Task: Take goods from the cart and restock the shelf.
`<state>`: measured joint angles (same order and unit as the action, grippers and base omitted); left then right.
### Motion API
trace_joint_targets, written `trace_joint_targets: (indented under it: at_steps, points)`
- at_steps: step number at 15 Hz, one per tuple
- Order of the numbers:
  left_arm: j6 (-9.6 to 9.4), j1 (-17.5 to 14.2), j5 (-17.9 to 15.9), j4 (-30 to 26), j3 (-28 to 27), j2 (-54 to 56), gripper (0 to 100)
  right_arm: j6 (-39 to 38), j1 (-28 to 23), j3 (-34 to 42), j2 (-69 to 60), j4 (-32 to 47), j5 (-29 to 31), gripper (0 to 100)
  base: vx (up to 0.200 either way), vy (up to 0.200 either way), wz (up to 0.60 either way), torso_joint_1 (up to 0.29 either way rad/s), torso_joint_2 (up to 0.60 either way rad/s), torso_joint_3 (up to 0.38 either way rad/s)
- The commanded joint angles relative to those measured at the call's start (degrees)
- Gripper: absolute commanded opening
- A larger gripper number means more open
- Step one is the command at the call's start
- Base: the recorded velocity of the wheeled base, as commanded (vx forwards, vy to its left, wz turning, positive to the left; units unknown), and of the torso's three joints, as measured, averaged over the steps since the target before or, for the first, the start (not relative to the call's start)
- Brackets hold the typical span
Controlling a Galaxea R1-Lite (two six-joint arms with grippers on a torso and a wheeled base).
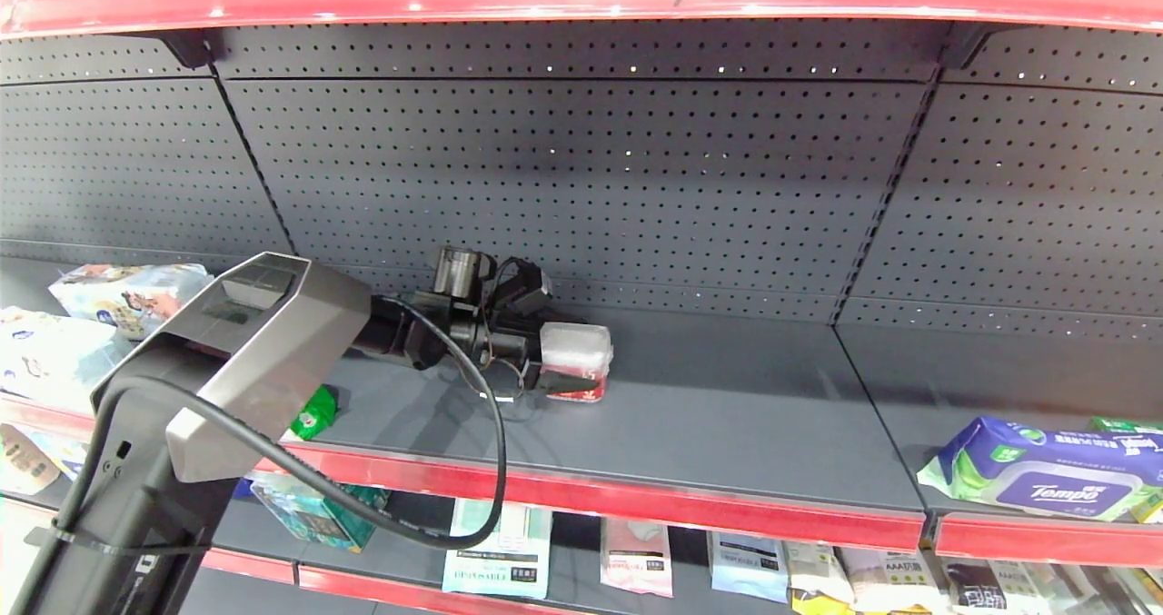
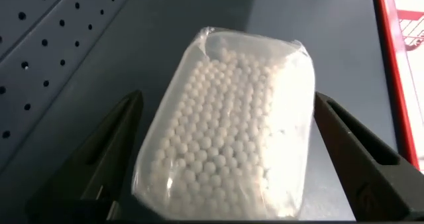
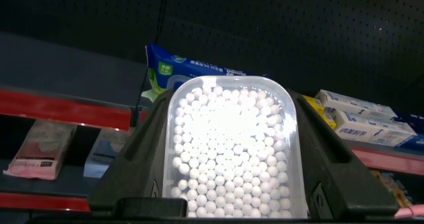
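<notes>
A clear box of cotton swabs (image 1: 574,347) stands on the dark shelf board (image 1: 727,415), near the middle. My left gripper (image 1: 581,361) is around it; in the left wrist view the box (image 2: 225,131) lies askew between the open fingers (image 2: 119,144), with a little gap on one side. My right gripper (image 3: 232,98) is shut on a second, matching cotton swab box (image 3: 232,151), held in the air in front of the shelf.
A blue wipes pack (image 1: 1045,470) lies on the shelf's right section, seen behind the held box as wipes pack (image 3: 192,68). Soft packs (image 1: 127,292) and a green packet (image 1: 313,413) lie at the left. A red shelf lip (image 1: 591,492) fronts the board; hanging goods fill the lower shelf.
</notes>
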<state>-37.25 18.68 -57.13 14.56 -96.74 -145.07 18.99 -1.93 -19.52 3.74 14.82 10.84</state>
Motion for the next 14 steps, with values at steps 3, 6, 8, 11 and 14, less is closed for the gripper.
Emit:
trace_joint_targets:
  at_steps: [3,6,8,11,14]
  points:
    - [-0.01,0.48,0.35,-0.05,-0.73,-0.74,100,0.17,-0.01,0.01,0.04,-0.06,0.06,0,0.0,0.0,0.0,0.0,0.0,0.0]
    - [-0.01,0.84,0.35,-0.05,-1.08,-1.18,100,0.17,-0.01,0.09,0.12,0.03,0.06,0,0.0,0.0,0.0,0.0,0.0,0.0]
    - [0.16,0.75,0.26,-0.05,-2.57,-2.15,100,0.17,-0.01,0.27,0.04,0.03,0.06,0,0.0,0.0,0.0,0.0,0.0,0.0]
    - [0.25,0.57,0.26,-0.05,-3.36,-2.68,100,0.17,-0.01,0.62,0.04,-0.06,0.59,0,0.0,0.0,0.0,0.0,0.0,0.0]
    - [0.43,0.66,0.26,-0.49,-3.89,-2.85,0,0.17,-0.01,0.62,0.04,0.03,0.59,0,0.0,0.0,0.0,0.0,0.0,0.0]
